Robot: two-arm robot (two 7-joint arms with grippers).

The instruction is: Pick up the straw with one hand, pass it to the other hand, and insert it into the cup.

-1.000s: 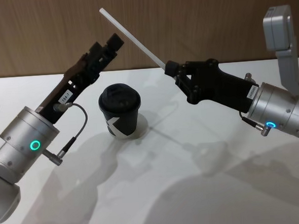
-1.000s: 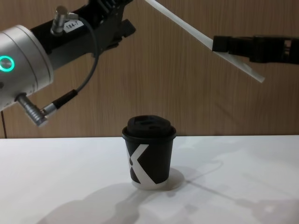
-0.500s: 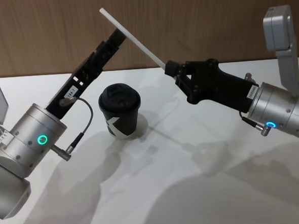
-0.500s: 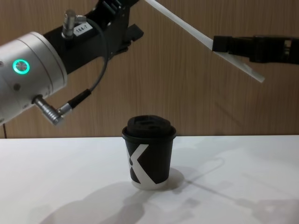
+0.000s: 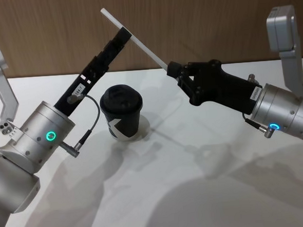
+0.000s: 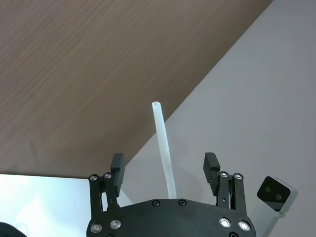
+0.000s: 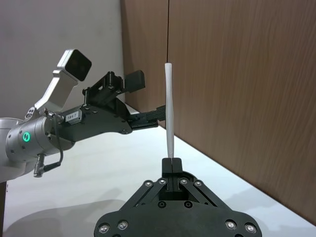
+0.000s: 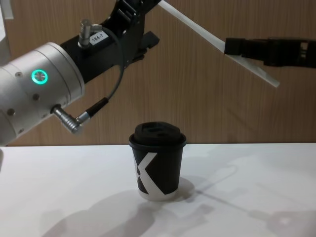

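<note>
The straw [image 5: 142,46] hangs high over the cup [image 5: 121,112], slanting up toward our left, its lower end pinched in the closed fingers of our right gripper [image 5: 172,69]. In the last second our left gripper [image 5: 122,37] has reached forward. Its fingers [image 6: 211,170] now stand wide apart on either side of the straw's upper part, not touching it. We judge the handover is lined up: the left must close before the right lets go. The cup waits on the table [image 5: 206,172], lid on.
</note>
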